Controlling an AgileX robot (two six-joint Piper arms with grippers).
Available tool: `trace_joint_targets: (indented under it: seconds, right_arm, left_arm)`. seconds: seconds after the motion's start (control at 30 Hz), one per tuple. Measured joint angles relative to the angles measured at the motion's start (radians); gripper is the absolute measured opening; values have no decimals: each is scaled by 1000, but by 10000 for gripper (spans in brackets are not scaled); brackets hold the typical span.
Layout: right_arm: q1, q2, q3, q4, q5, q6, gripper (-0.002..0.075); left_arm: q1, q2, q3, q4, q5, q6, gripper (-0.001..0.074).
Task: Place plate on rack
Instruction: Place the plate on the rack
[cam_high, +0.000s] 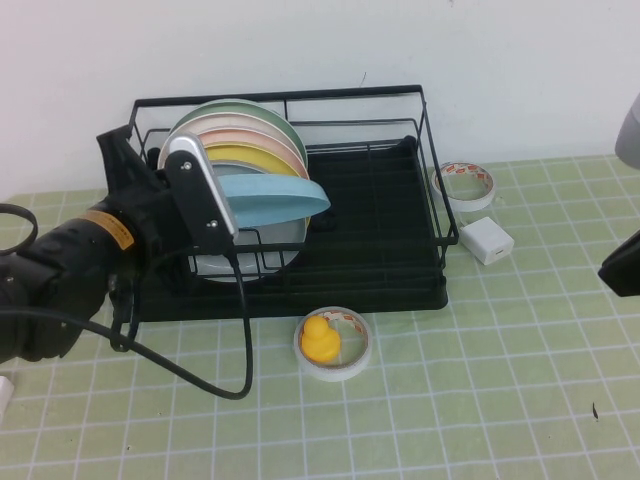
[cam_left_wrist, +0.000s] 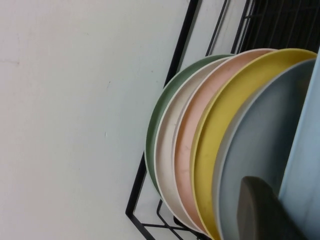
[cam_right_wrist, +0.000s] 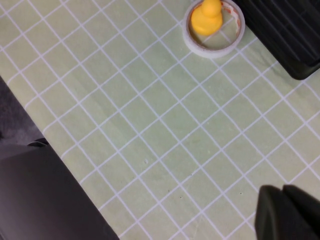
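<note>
My left gripper (cam_high: 222, 205) is shut on the light blue plate (cam_high: 272, 198) and holds it tilted above the left part of the black wire rack (cam_high: 380, 200). Green, white, pink, yellow and grey plates (cam_high: 245, 135) stand upright in the rack just behind it. In the left wrist view the light blue plate (cam_left_wrist: 306, 165) sits right beside the grey plate (cam_left_wrist: 260, 145), with one dark finger (cam_left_wrist: 260, 210) between them. My right gripper (cam_high: 625, 262) hangs at the right edge, away from the rack; in the right wrist view its fingers (cam_right_wrist: 287, 212) are together and empty over the mat.
A tape roll with a yellow duck (cam_high: 333, 343) lies in front of the rack. Another tape roll (cam_high: 464, 184) and a white charger (cam_high: 486, 240) lie to the rack's right. A black cable (cam_high: 200, 375) hangs in a loop from my left arm.
</note>
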Motion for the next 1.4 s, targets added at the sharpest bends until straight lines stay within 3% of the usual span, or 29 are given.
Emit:
trace_joint_targets:
  seconds: [0.77, 1.4]
  right_arm:
    - [0, -2, 0, -4, 24, 0, 4]
    - [0, -4, 0, -47, 24, 2, 4]
  left_arm:
    - [8, -23, -7, -63, -27, 77, 82]
    - [8, -46, -7, -90, 95, 81, 82]
